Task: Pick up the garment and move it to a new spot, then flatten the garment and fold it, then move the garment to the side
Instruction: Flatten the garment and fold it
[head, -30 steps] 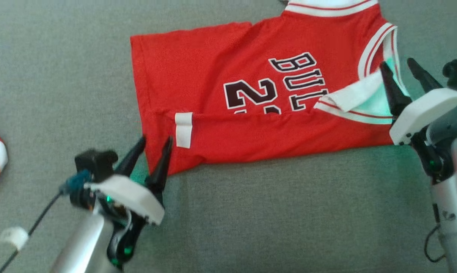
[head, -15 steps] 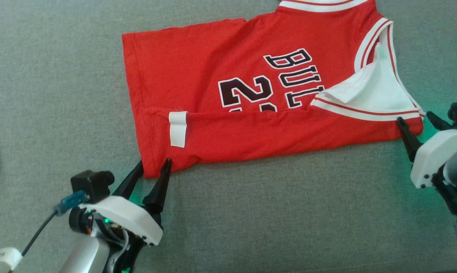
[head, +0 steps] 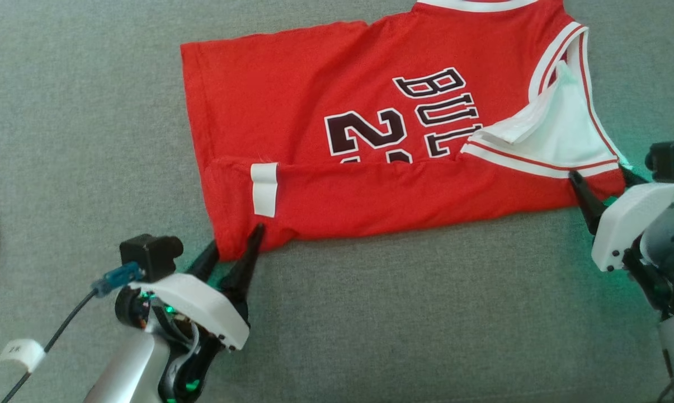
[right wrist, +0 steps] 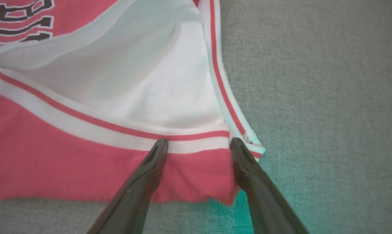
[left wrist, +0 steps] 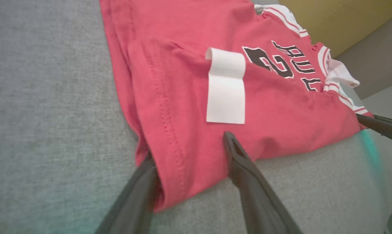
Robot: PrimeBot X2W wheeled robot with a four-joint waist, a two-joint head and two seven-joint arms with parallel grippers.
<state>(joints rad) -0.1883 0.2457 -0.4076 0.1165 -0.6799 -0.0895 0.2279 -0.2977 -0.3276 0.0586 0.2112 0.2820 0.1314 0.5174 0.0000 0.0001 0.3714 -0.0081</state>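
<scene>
Left pincer [head: 236,239] spread astride jersey [head: 314,112] corner; right pincer [head: 598,172] spread astride opposite corner.

Garment [head: 314,112] lies on surface [head: 370,336] (label [head: 264,190] atop it).

Bright, even, diffuse light; shadows faint, just a thin dark line under the jersey [head: 292,101] hem; green glow spills on the grey surface [head: 426,313] by the left pincer [head: 237,238] and right pincer [head: 598,178]; wrist views washed out, reds pale, edges bowed; head view slightly soft.
</scene>
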